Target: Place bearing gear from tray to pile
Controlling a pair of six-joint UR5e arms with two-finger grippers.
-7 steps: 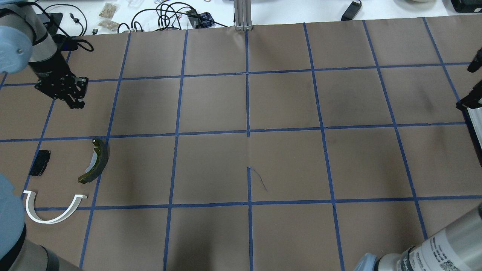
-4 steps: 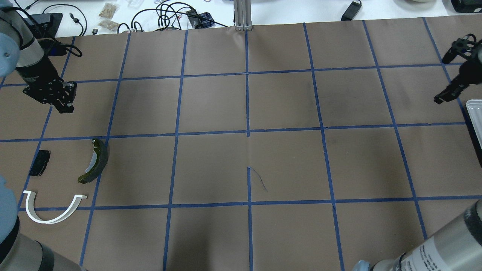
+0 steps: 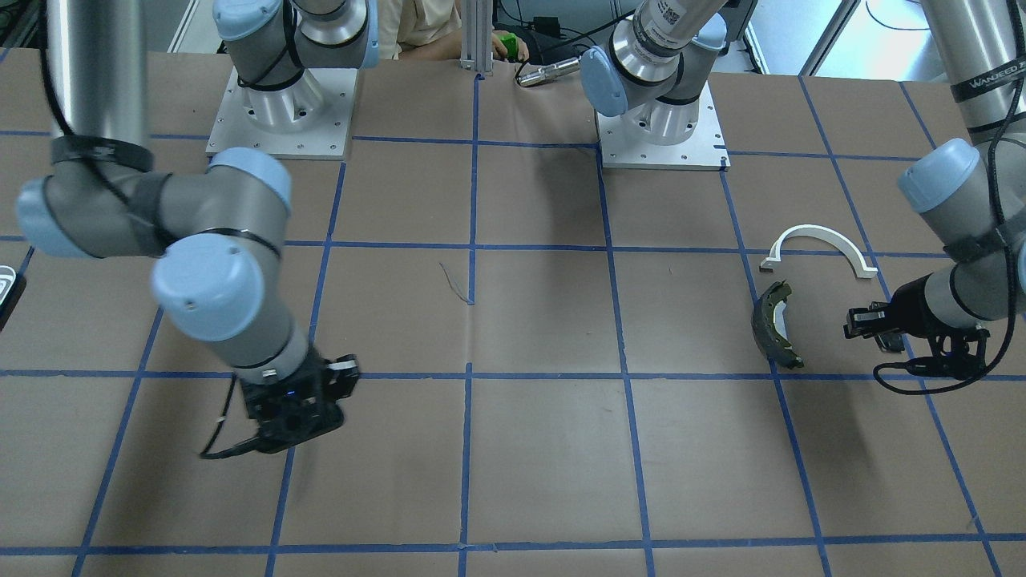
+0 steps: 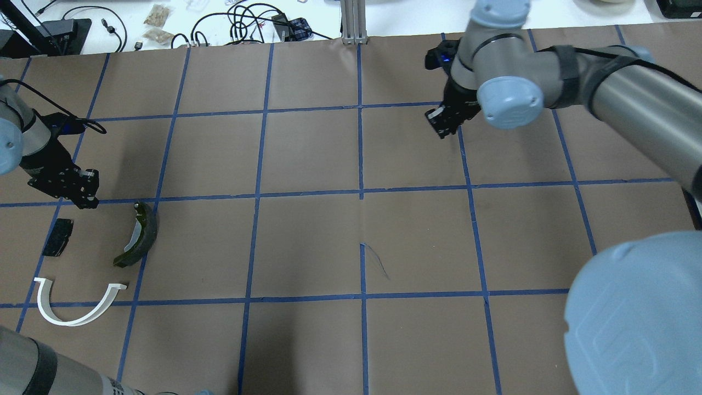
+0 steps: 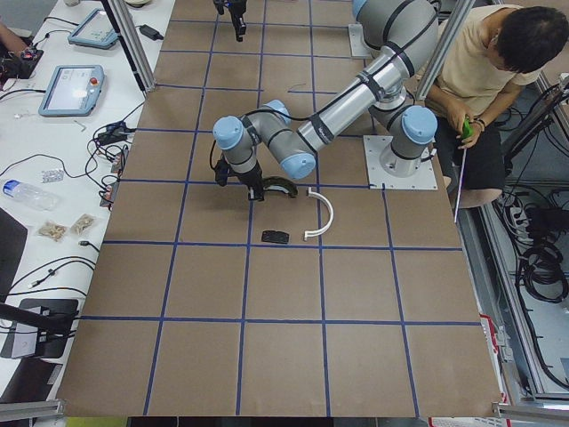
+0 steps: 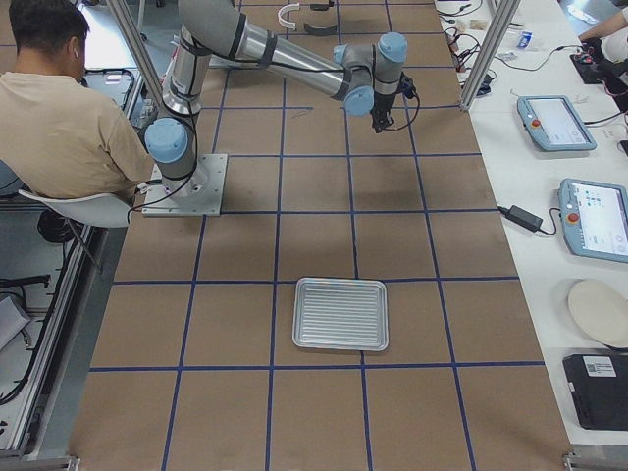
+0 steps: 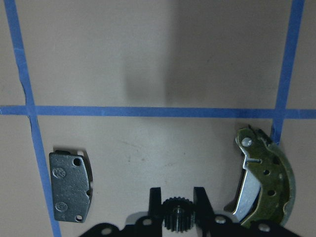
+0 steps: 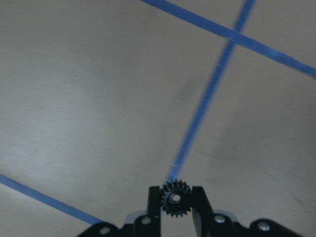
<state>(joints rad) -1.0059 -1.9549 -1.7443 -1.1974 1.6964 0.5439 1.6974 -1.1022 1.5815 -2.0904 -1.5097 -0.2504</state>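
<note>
Gears [image 7: 176, 217] [image 8: 176, 197], two, in left jaws, right jaws

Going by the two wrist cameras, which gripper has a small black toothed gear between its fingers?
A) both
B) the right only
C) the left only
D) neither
A: in the left wrist view the left gripper is shut on a small black toothed gear, and in the right wrist view the right gripper pinches a second black gear.
</note>
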